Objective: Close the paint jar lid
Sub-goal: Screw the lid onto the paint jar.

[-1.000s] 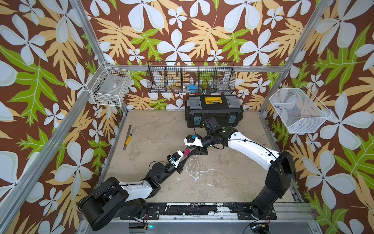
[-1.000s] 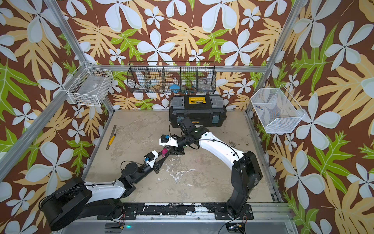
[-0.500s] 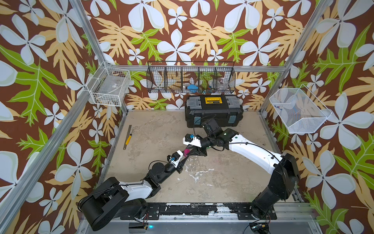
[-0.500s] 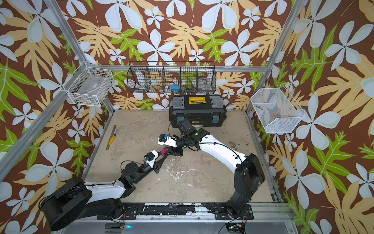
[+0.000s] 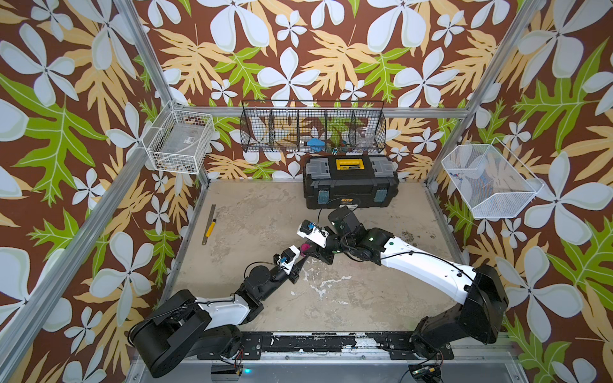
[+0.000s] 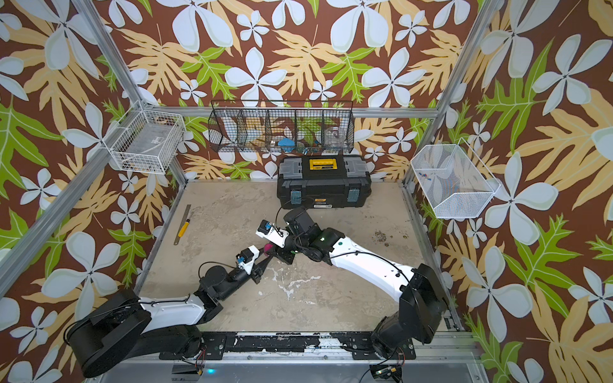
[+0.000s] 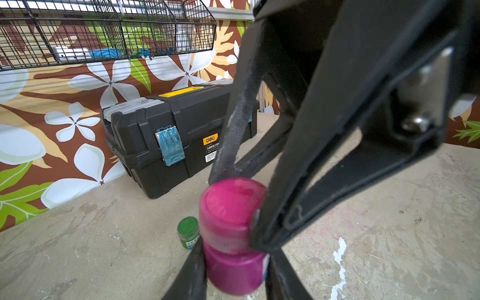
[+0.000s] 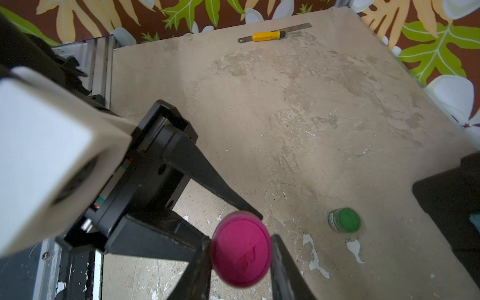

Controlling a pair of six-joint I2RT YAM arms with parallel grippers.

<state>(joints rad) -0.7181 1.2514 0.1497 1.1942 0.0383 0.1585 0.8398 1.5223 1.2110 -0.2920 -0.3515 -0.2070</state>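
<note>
- The pink paint jar (image 7: 233, 275) is near the middle of the table (image 5: 381, 298), with a small green jar (image 8: 345, 220) close by
- The left gripper (image 5: 302, 259) is clamped narrow on the jar's body
- The right gripper (image 8: 241, 244) is clamped on the lid (image 7: 231, 200), which sits on the jar's mouth
- Step in hand, as I judge it: tightening the lid
- Next move calls for the right gripper to twist with the lid level while the left holds the jar steady

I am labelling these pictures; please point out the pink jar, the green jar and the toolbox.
pink jar (image 8: 241, 250), right wrist view, centre of its lid.
green jar (image 8: 346, 219), right wrist view, top of its lid.
toolbox (image 7: 193, 130), left wrist view, its front side.
</note>
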